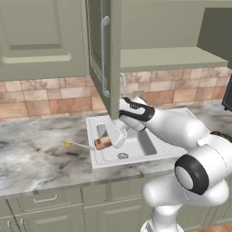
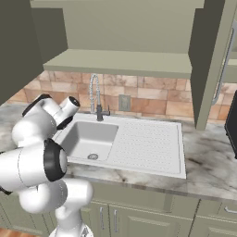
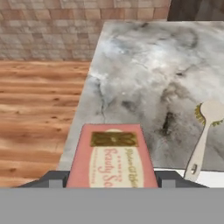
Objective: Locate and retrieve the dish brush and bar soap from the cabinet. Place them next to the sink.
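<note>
The tool (image 1: 105,142) pinches the one bar soap (image 1: 103,143) between its two fingertips; in the hand view the pink block (image 3: 110,158), with a gold label and script on its face, sits squarely between the dark tips at 6 o'clock. In the left base view the soap hangs at the left rim of the sink (image 1: 149,156), low over the basin's edge; whether it touches the rim cannot be told.

One dish brush (image 1: 79,145) lies flat on the marbled desk (image 1: 41,149), just at 9 o'clock from the soap, its yellow head farthest from the sink and its thin handle reaching the sink's left rim. In the hand view the brush (image 3: 202,138) lies at 3 o'clock of the soap, head up, handle end resting on the white rim.

One sink is set into the desk, with one chrome spring-neck faucet (image 2: 96,97) behind the basin and a dotted drainboard (image 2: 148,146) beside it. Above, one cabinet (image 2: 125,60) stands open, its door (image 1: 103,54) with the long silver bar handle swung out directly over the tool at 12 o'clock. The robot's white forearm crosses the basin in the left base view and hides part of it. A brick backsplash (image 1: 45,97) runs behind.
</note>
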